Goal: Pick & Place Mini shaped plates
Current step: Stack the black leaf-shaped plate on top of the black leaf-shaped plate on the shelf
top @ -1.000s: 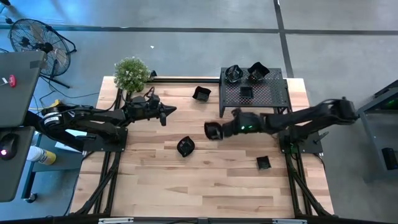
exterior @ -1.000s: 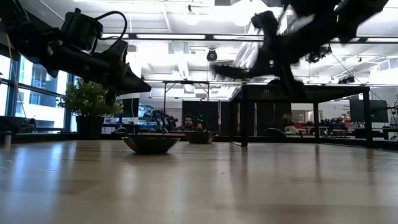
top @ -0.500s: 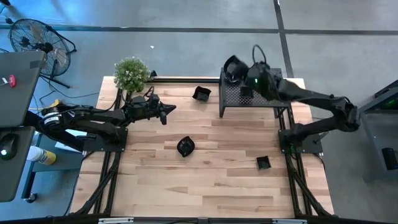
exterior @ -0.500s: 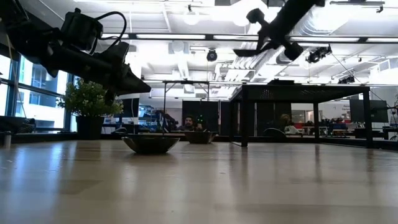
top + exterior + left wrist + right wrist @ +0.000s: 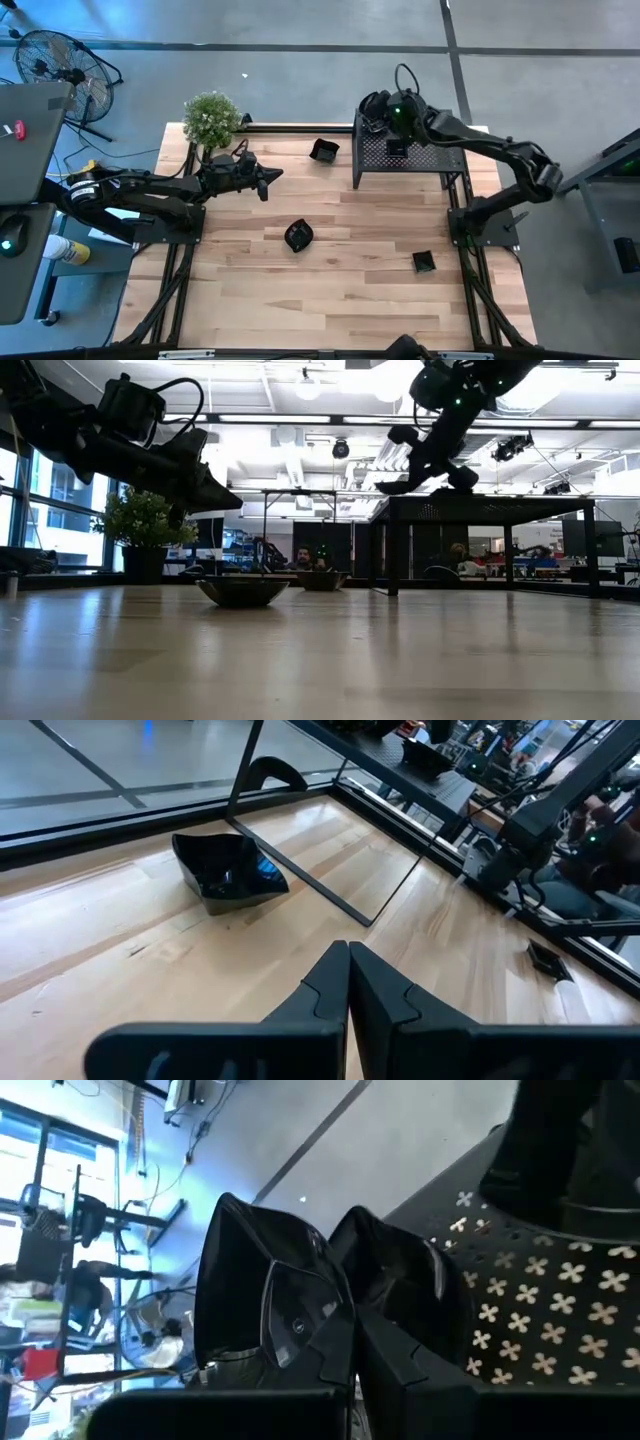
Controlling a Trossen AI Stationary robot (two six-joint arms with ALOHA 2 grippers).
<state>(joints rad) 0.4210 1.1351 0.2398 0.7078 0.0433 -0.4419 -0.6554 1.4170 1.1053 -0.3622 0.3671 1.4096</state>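
- Comparing with a second ago, you see the right gripper has swung from mid-table, where it carried a plate, up to the stand's far left corner; its fingers pinch the rim of a glossy black dish there.
- Your left gripper hangs unmoved over the table's left side, fingers pressed together and empty.
- Nearest you, one small plate lies on the table by the right arm's base, and a rounder one sits mid-table.
- Farther off, another plate rests left of the perforated stand.
- On that stand you see a square dish, with the held dish at the far-left corner.
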